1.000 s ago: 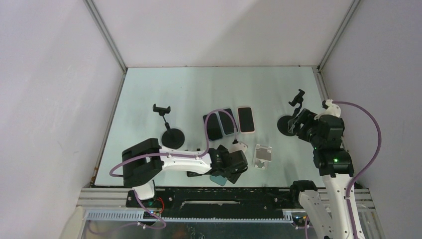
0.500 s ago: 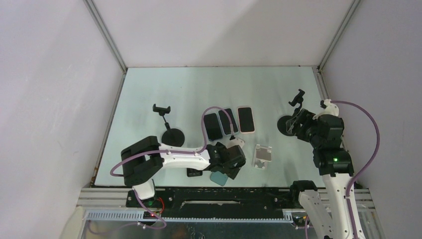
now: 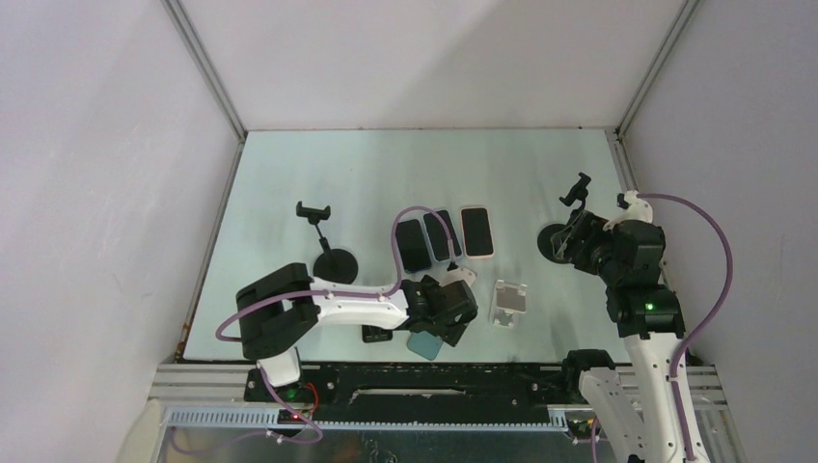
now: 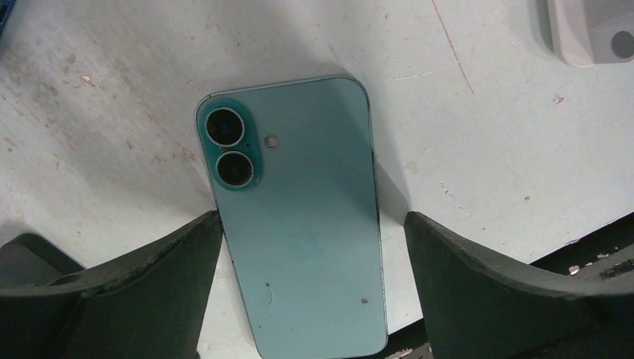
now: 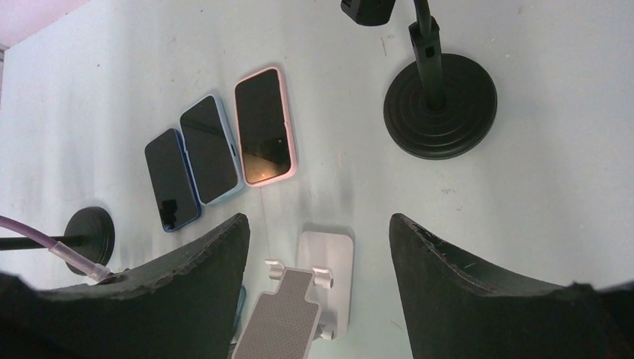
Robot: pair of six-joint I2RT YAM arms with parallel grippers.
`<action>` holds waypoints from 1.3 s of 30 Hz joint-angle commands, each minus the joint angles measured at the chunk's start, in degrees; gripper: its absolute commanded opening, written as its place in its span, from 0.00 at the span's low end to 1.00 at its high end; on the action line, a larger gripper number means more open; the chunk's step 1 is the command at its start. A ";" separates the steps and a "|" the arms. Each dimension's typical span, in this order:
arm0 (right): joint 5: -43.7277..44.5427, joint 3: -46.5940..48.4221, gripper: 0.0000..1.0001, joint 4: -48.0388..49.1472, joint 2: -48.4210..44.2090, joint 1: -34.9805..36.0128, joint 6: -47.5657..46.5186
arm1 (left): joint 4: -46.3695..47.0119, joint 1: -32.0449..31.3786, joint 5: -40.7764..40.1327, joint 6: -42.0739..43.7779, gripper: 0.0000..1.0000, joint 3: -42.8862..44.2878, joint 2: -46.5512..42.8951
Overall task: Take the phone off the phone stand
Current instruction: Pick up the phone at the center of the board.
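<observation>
Seemingly, from above, the job was not yet done: the white stand (image 3: 509, 302) sat a little right of centre with nothing on its rest; the teal phone (image 3: 422, 346) lay at the near edge of the table (image 3: 289, 174), just near and left of that stand, mostly hidden under the left gripper (image 3: 449, 313); three phones (image 3: 444, 234) lay in a row farther back, and two black clamp stands, one at left (image 3: 336, 265) and one at right (image 3: 552, 243), held nothing; the right gripper (image 3: 582, 239) hung just beside the right-hand one.

From the left wrist, the teal phone lay flat, back upward, its two lenses toward the far side; the fingers (image 4: 119, 288) stood wide apart, one off each long edge of the phone, clamping nothing; whether a pad brushed the phone's left edge could not be told; I judged that this gripper was still to close on the phone.

From the right wrist, the jaws were well parted with nothing between them and nothing touched; below lay the bare white stand, its grey pad uncovered, with the row of phones to the far left and the black base to the far right.
</observation>
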 commanded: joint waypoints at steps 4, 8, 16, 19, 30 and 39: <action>-0.96 1.38 0.71 1.63 -0.38 -0.03 -1.26 | 0.08 0.29 3.36 -0.53 0.88 -1.58 2.60; -0.96 1.38 0.71 1.53 -0.24 -0.03 -1.29 | -0.21 0.29 3.81 -1.45 0.87 -2.17 2.71; -1.22 1.38 0.71 1.55 -0.08 -0.05 -1.02 | -2.70 0.37 4.14 -1.13 0.83 -0.64 4.41; -1.18 1.38 0.71 1.37 -0.10 -0.03 -1.09 | -3.60 0.74 4.89 -1.32 0.86 -0.12 4.75; -1.84 1.34 0.71 1.39 -0.39 -0.03 -0.99 | -0.93 1.39 7.34 -1.66 0.54 -1.83 4.27; -4.74 1.38 0.70 3.70 -5.13 -0.03 1.03 | 2.02 3.04 7.07 -0.91 0.34 -2.07 -4.99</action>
